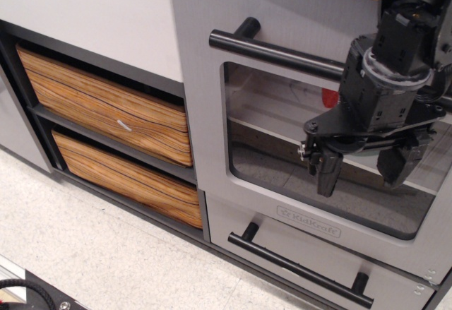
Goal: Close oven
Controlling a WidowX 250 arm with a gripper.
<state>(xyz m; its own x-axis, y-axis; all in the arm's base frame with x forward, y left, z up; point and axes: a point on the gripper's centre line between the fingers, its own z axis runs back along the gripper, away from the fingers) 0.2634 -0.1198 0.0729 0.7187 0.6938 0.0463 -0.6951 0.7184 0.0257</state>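
The toy oven's brushed silver-grey door (205,112) fills the right half of the view and looks flush with the cabinet front. It has a long black bar handle (279,54) near its top, a rounded clear window (282,147) and a small logo plate (308,223). A white rack (275,112) shows through the window. My black gripper (360,172) hangs in front of the window, below the right part of the handle. Its two fingers (326,174) stand apart, holding nothing.
A narrow silver drawer with a black bar handle (300,269) sits under the oven door. Two wood-grain drawers (106,105) sit in a dark frame at left. A speckled light floor (92,253) lies below. A red item (330,98) shows inside the oven.
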